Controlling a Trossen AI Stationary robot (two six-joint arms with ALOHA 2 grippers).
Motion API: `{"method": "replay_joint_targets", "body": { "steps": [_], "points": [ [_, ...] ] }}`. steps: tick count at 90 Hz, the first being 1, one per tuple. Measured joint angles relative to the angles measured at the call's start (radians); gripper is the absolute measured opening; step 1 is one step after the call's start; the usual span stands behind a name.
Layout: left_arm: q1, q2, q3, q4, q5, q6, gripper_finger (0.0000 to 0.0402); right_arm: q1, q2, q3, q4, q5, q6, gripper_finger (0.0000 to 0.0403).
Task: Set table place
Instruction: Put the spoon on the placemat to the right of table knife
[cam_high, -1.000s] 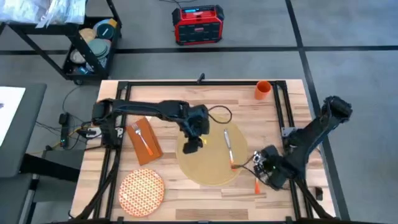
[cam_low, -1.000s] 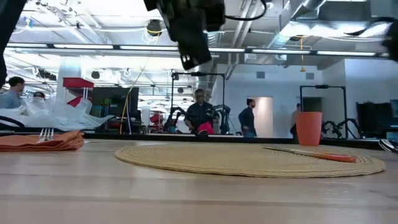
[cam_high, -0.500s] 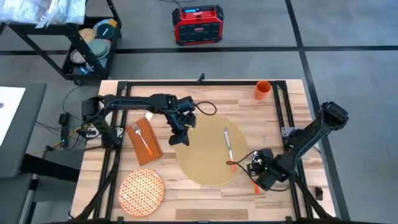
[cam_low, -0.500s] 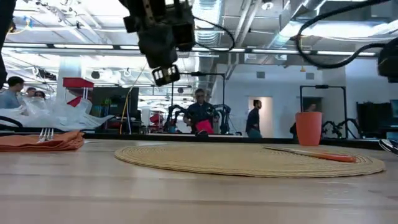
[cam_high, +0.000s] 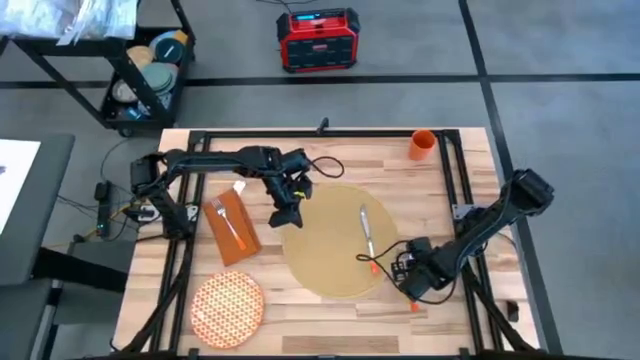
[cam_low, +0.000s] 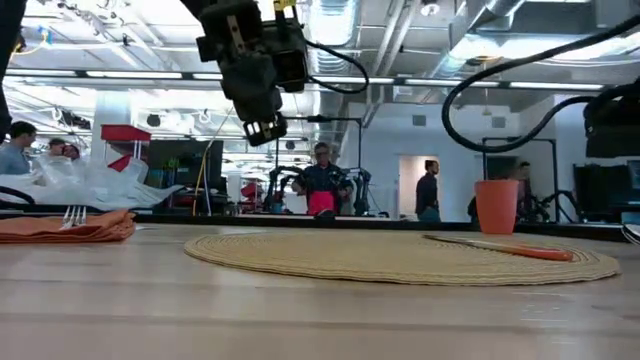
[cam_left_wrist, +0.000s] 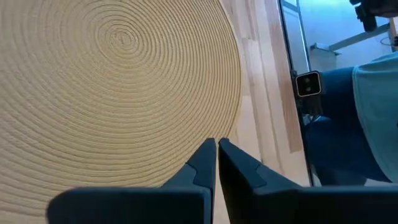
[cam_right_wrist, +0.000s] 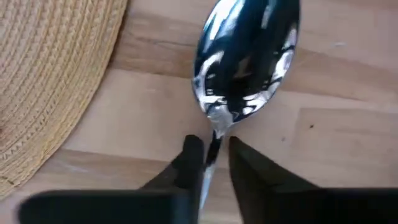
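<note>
A round tan woven placemat (cam_high: 330, 250) lies mid-table with an orange-handled knife (cam_high: 367, 233) on its right part. On the wood just right of the mat lies a steel spoon (cam_right_wrist: 247, 56). My right gripper (cam_high: 413, 283) is low over it, slightly open around its neck. My left gripper (cam_high: 285, 216) hangs shut and holding nothing, well above the mat's left edge (cam_left_wrist: 231, 118). The rust-orange napkin (cam_high: 232, 230) with a fork on top lies left of the mat. The patterned plate (cam_high: 228, 306) is at the near left and the orange cup (cam_high: 422, 145) at the far right. My right gripper has the spoon's thin neck (cam_right_wrist: 215, 138), just behind the bowl, between its two fingers (cam_right_wrist: 191, 163). The fingers come from above and lie across the spoon. The bowl lies on the wood beside the mat's edge, and the orange handle end (cam_high: 412, 305) shows on the table near the gripper.
The black frame rails (cam_high: 455, 185) run along the table's left, right and far sides. Bare wood lies between the mat and the near edge. Beyond the far edge stand a cart (cam_high: 140, 80) and a red box (cam_high: 318, 38). People stand in the room behind (cam_low: 320, 190).
My left gripper has drawn back from over the mat's middle toward the table's left and far edges, and now hangs over the mat's left rim. My right gripper has shifted a little toward the left and near edges, onto the spoon.
</note>
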Motion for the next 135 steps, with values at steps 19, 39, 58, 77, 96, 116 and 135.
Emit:
{"method": "replay_joint_targets", "body": {
  "steps": [19, 39, 58, 77, 96, 116, 135],
  "points": [
    [0.024, 0.0, 0.0, 0.0, -0.006, 0.011, 0.0, -0.029, -0.044, 0.0, -0.017, -0.003, -0.021, 0.0002],
    [0.043, 0.0, 0.0, -0.011, -0.016, 0.008, 0.0, -0.064, -0.087, 0.0, -0.028, 0.018, -0.067, 0.0001],
    [0.043, 0.003, 0.001, -0.054, -0.055, 0.056, 0.0, -0.223, -0.104, 0.0, 0.029, 0.025, -0.333, 0.0],
    [0.051, 0.003, -0.05, -0.042, -0.087, 0.047, 0.0, -0.492, -0.103, 0.049, 0.066, 0.071, -0.72, 0.0],
    [0.06, 0.004, -0.118, -0.04, -0.087, 0.032, 0.0, -0.656, -0.103, 0.065, 0.088, 0.082, -0.932, 0.0],
    [0.06, 0.004, -0.137, -0.021, -0.086, 0.003, 0.0, -0.641, -0.103, 0.066, 0.139, 0.084, -0.903, 0.0],
    [0.06, 0.004, -0.137, 0.033, -0.086, -0.054, 0.0, -0.605, -0.086, 0.066, 0.148, 0.127, -0.802, 0.0]
  ]
}}
